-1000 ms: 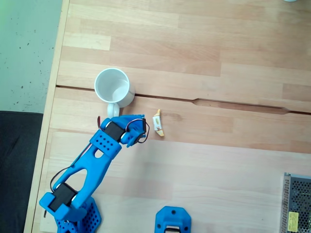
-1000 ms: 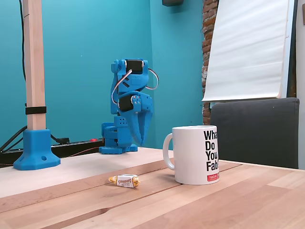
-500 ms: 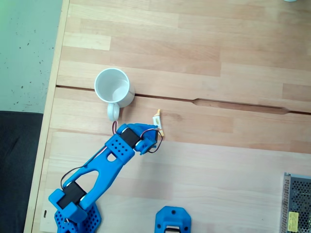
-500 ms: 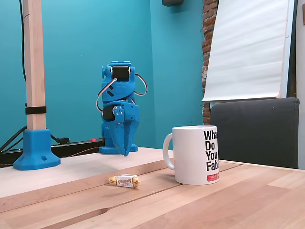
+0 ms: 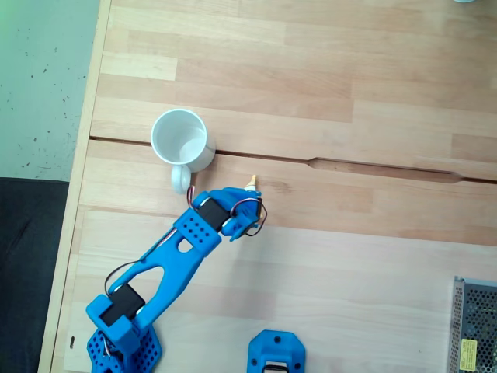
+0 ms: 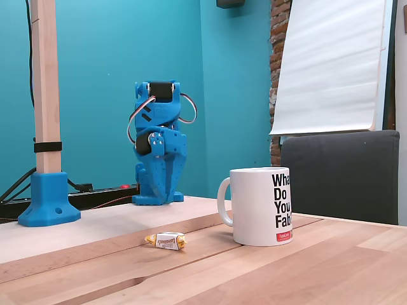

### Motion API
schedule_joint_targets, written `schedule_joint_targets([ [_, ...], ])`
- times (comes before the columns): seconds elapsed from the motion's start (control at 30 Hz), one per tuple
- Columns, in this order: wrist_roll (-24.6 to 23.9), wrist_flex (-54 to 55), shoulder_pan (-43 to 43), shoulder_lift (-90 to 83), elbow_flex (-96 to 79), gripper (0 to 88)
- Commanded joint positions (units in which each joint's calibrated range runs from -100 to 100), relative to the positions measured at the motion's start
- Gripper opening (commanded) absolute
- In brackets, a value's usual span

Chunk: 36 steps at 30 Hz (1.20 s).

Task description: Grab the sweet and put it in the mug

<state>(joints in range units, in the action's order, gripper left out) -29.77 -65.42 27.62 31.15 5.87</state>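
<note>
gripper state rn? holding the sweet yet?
Gripper: open or shut cannot be told, pointing down above the sweet. Not holding it; the sweet lies on the table.

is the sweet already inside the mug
No, in a fixed view the sweet lies on the wooden table, to the left of the mug.

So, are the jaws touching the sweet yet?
Apart. The low fixed view shows the sweet lying on the table with the gripper well above it.
</note>
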Motion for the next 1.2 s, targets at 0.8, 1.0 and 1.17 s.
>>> schedule_joint_targets([
  [0.8,-0.68,0.66,-0.1,1.38,3.23,23.4],
  [1.0,-0.68,0.66,-0.46,4.47,4.39,31.1],
  [1.17,-1.37,0.66,-0.53,6.11,5.81,32.2],
])
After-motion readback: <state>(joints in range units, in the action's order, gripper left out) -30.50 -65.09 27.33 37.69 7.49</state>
